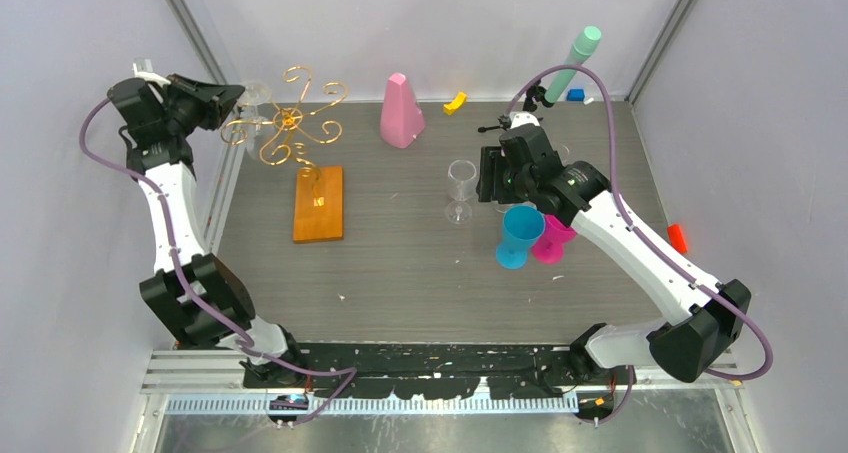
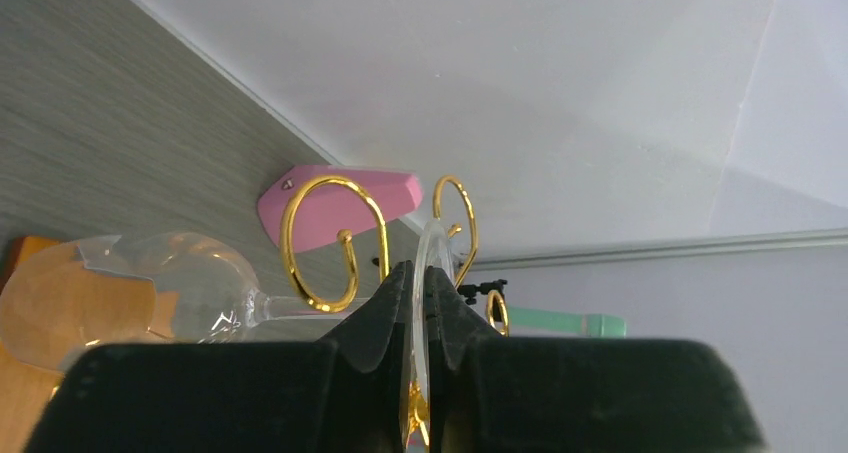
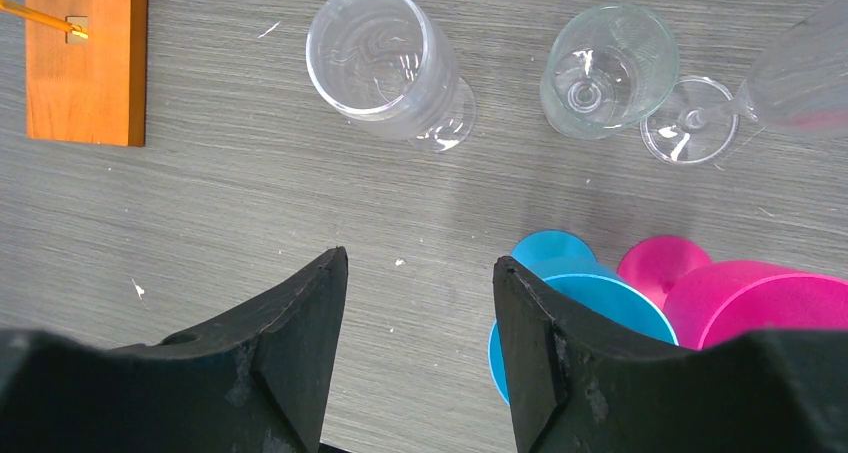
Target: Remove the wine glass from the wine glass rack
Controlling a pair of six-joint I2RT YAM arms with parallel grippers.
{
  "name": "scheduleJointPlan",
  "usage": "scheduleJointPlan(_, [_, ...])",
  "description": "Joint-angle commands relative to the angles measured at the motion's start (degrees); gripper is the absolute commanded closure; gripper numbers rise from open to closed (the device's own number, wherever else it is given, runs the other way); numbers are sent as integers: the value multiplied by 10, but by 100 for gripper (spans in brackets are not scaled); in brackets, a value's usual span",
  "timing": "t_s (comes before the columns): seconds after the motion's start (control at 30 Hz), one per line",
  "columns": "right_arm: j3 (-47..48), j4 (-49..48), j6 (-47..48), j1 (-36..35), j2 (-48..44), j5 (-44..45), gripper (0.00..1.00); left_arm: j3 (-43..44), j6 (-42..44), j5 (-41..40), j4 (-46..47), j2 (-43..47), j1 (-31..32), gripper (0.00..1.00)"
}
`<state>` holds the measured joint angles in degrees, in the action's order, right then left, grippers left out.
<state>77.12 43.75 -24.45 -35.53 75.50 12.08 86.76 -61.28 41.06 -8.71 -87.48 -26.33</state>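
as l tool (image 2: 418, 270) nips wine glass (image 2: 200, 278), clamped

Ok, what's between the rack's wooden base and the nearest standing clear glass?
Bare table between wooden base and clear glass; top and right wrist views show it.

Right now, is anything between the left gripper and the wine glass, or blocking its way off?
Nothing: the left gripper is shut on the foot of the wine glass. A gold curl of the rack by its stem may snag.
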Motion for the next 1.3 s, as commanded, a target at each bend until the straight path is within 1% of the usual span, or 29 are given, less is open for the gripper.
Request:
scheduleJointPlan(0.0, [3,-23,-9,-2,-12,3,39,37,59,-50,-76,72,-18,100])
scheduleJointPlan(0.13, [3,-23,-9,-3,-11,2,39,51,103,-113,-132,99,-26,100])
scheduleJointPlan(0.3, [3,-24,-8,-2,-10,2,39,77,146,-179,-179,123,-30,100])
scheduleJointPlan(0.47, [3,-24,-7,-2,-13,2,39,114,179,-215,-210,137,-31,100])
scheduleJointPlan(0.63, [-4,-41,-7,-3,-25,-9,39,159,189,-175,-224,140,-33,100])
scheduleJointPlan(0.77, [-20,-86,-10,-2,-47,-32,37,192,188,-136,-233,146,-34,100])
scheduleJointPlan(0.9, [-38,-124,-10,-2,-70,-58,34,224,159,-76,-230,146,-34,100])
scheduleJointPlan(1.03, [-54,-156,-16,-2,-85,-74,33,236,100,2,-173,141,-33,100])
scheduleJointPlan(1.17, [-62,-172,-23,-2,-92,-80,33,238,49,34,-131,144,-33,100])
scheduleJointPlan(1.27, [-66,-175,-26,-2,-93,-83,33,229,-11,64,-67,141,-29,100])
